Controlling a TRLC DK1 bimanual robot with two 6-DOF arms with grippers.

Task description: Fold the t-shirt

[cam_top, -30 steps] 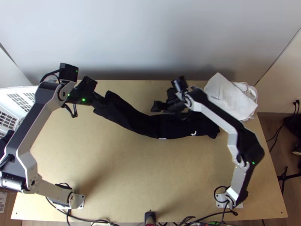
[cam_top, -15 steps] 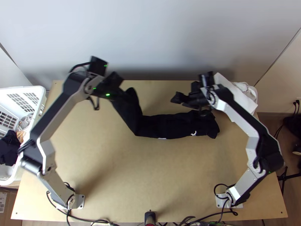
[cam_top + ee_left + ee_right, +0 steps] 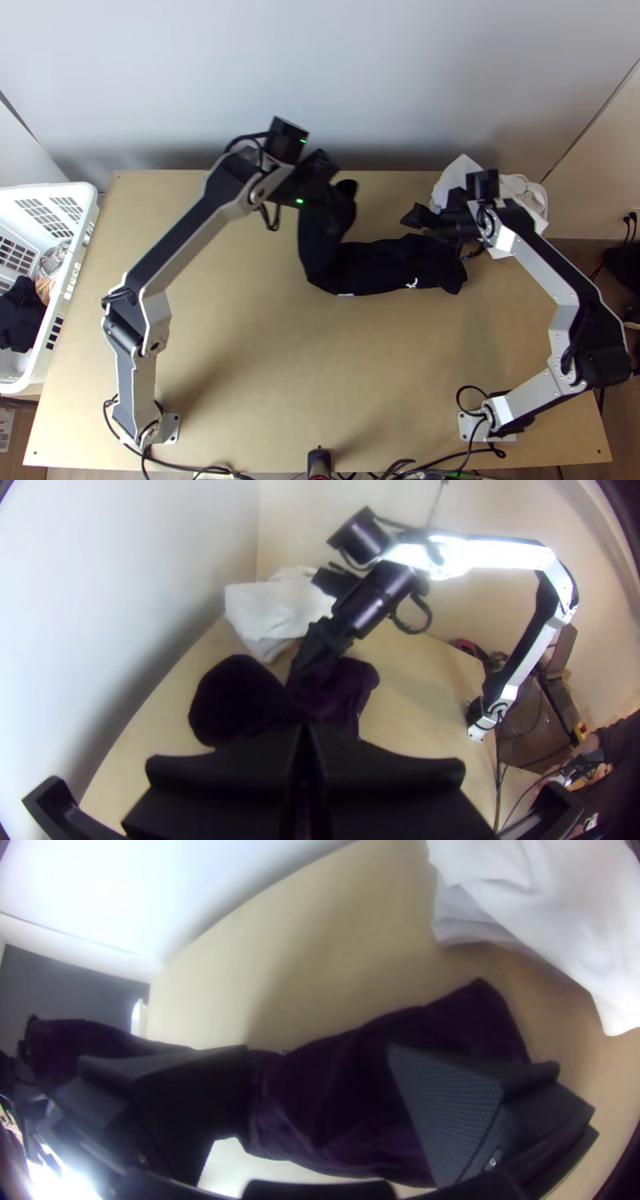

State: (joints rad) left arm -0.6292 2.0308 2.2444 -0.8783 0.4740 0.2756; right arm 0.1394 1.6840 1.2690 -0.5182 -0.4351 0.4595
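Observation:
The dark t-shirt (image 3: 376, 267) lies as a narrow folded strip across the far middle of the table, its left end lifted off the wood. My left gripper (image 3: 326, 210) holds that raised end; in the left wrist view the left gripper (image 3: 305, 730) is shut, with dark cloth (image 3: 233, 697) rising beyond its fingers. At the strip's right part, my right gripper (image 3: 424, 220) is above the far edge. In the right wrist view the right gripper (image 3: 317, 1067) stands open, its fingers wide apart over the dark cloth (image 3: 347, 1100).
Folded white cloths (image 3: 516, 200) lie at the table's far right corner. Left of the table stands a white basket (image 3: 84, 220) with clothes inside. A wall runs behind the far edge. Bare wood (image 3: 320, 368) spreads in front of the shirt. A person's hand (image 3: 590, 767) shows beyond the table.
My left gripper has carried the shirt's left end rightward, so the cloth now bends up at the middle. The right gripper has moved to the right along the shirt.

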